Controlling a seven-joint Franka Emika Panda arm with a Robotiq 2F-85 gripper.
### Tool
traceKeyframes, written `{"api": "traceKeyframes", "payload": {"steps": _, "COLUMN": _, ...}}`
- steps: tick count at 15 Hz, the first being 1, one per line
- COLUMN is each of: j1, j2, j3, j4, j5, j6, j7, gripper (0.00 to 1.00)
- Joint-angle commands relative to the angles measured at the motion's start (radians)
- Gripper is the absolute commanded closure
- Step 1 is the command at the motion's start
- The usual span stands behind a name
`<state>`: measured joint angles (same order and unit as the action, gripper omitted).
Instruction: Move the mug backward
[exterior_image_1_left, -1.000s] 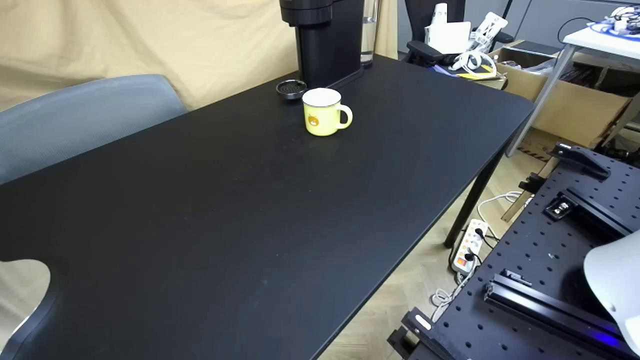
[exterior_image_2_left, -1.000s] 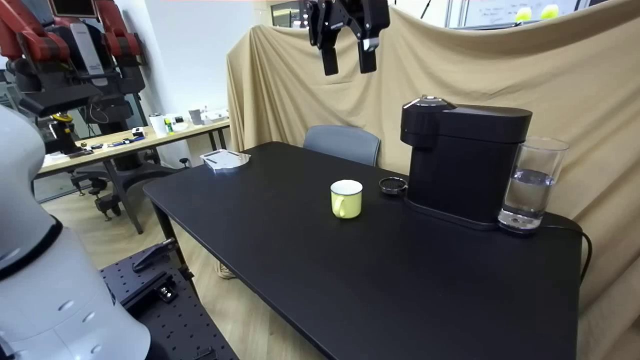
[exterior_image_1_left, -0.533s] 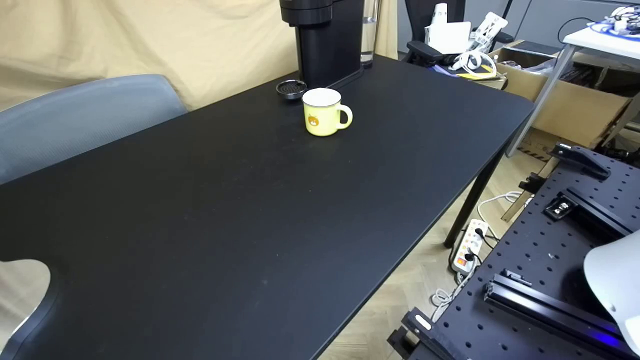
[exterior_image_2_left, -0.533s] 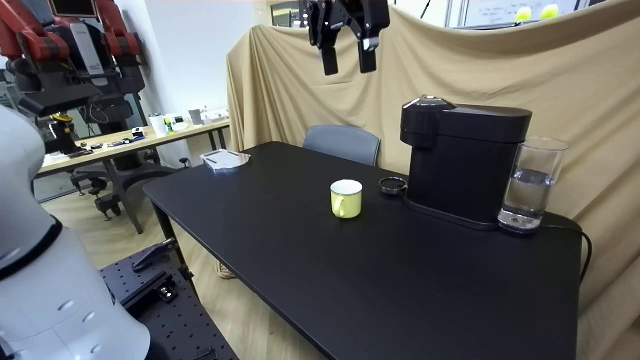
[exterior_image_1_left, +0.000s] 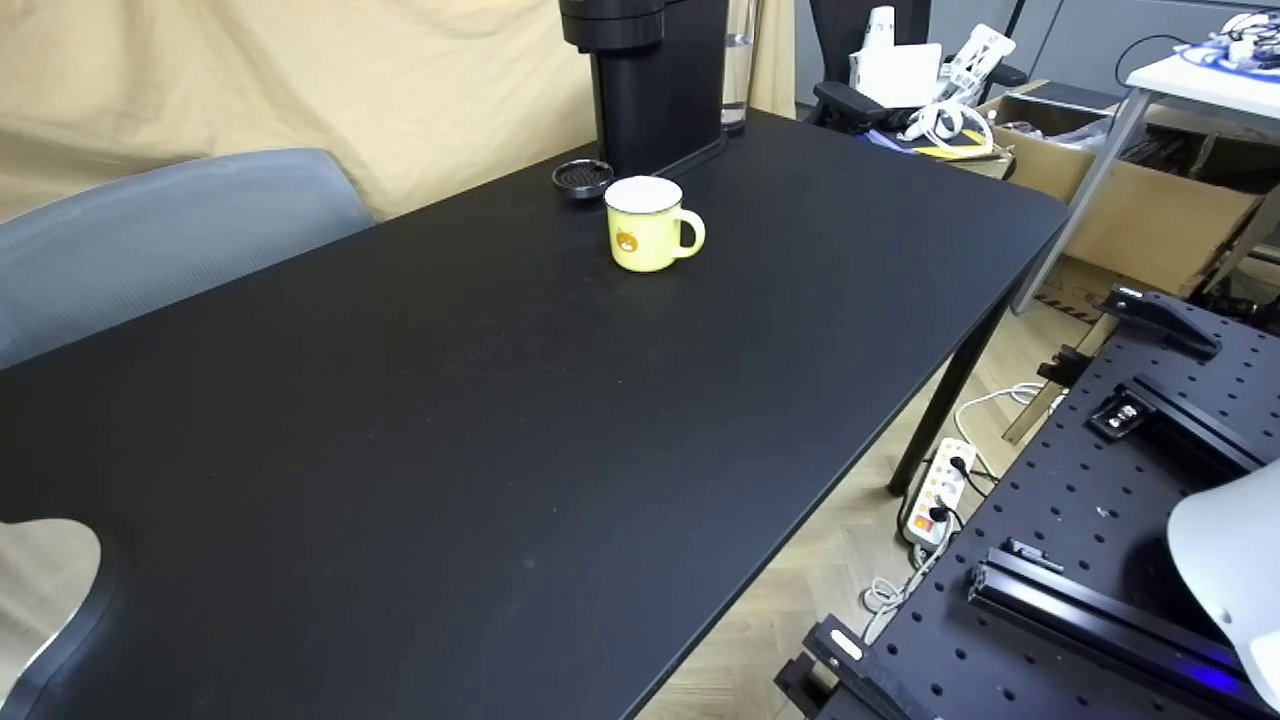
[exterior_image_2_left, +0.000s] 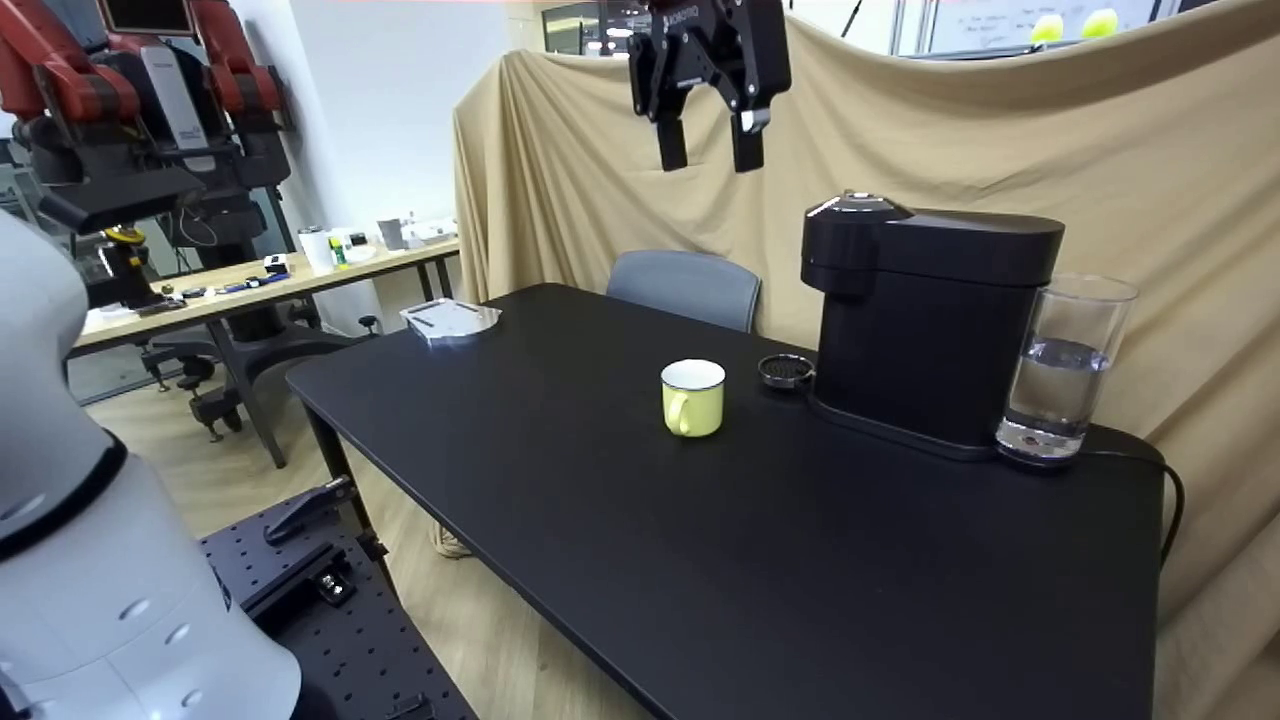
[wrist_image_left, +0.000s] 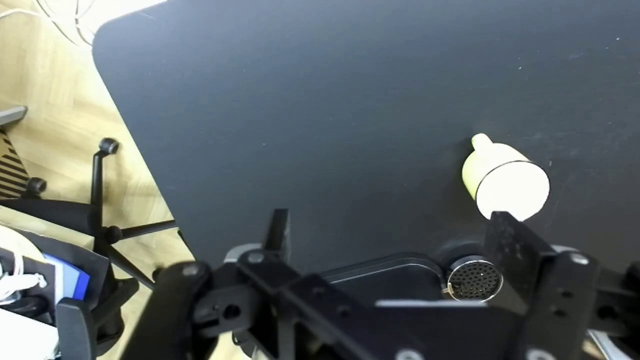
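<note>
The pale yellow mug (exterior_image_1_left: 632, 243) stands upright on the black table, with its handle at its side. It also shows in an exterior view (exterior_image_2_left: 694, 404) with the handle toward the robot side. My gripper (exterior_image_2_left: 710, 160) is open and empty, high above the table. In the wrist view, my gripper (wrist_image_left: 392, 214) has its fingers wide apart. There the mug (wrist_image_left: 510, 185) lies up and to the right of the space between the fingers. The right fingertip overlaps the lower rim of the mug in that picture, but it is well above it, not touching.
A black coffee machine (exterior_image_2_left: 930, 340) stands on the black table (exterior_image_2_left: 800, 560), with a small dark round drip tray (exterior_image_2_left: 786, 370) beside the mug. A glass water tank (exterior_image_2_left: 1060, 380) stands behind the machine. A grey chair (exterior_image_1_left: 180, 240) is at the table's far edge.
My gripper has come down and slightly to the right in an exterior view during the last half second. Its fingers stay open. The mug has not moved.
</note>
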<state>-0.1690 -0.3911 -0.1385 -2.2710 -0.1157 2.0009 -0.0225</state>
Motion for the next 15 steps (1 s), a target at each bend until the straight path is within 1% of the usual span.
{"api": "traceKeyframes", "payload": {"steps": 1, "j1": 0.060, "j2": 0.162, "j3": 0.020, "j4": 0.080, "j5": 0.041, "j6": 0.059, "j7": -0.033, "gripper": 0.00}}
{"api": "traceKeyframes", "payload": {"steps": 7, "j1": 0.162, "j2": 0.363, "j3": 0.106, "j4": 0.138, "j5": 0.078, "j6": 0.214, "j7": -0.138, "gripper": 0.00}}
{"api": "traceKeyframes", "payload": {"steps": 10, "j1": 0.186, "j2": 0.442, "j3": 0.138, "j4": 0.162, "j5": 0.109, "j6": 0.216, "j7": -0.203, "gripper": 0.00}}
{"api": "traceKeyframes", "payload": {"steps": 12, "j1": 0.184, "j2": 0.472, "j3": 0.146, "j4": 0.172, "j5": 0.128, "j6": 0.196, "j7": -0.236, "gripper": 0.00}}
{"api": "traceKeyframes", "payload": {"steps": 13, "j1": 0.185, "j2": 0.438, "j3": 0.149, "j4": 0.129, "j5": 0.106, "j6": 0.229, "j7": -0.193, "gripper": 0.00}}
{"api": "traceKeyframes", "payload": {"steps": 15, "j1": 0.184, "j2": 0.458, "j3": 0.152, "j4": 0.130, "j5": 0.107, "j6": 0.236, "j7": -0.197, "gripper": 0.00}}
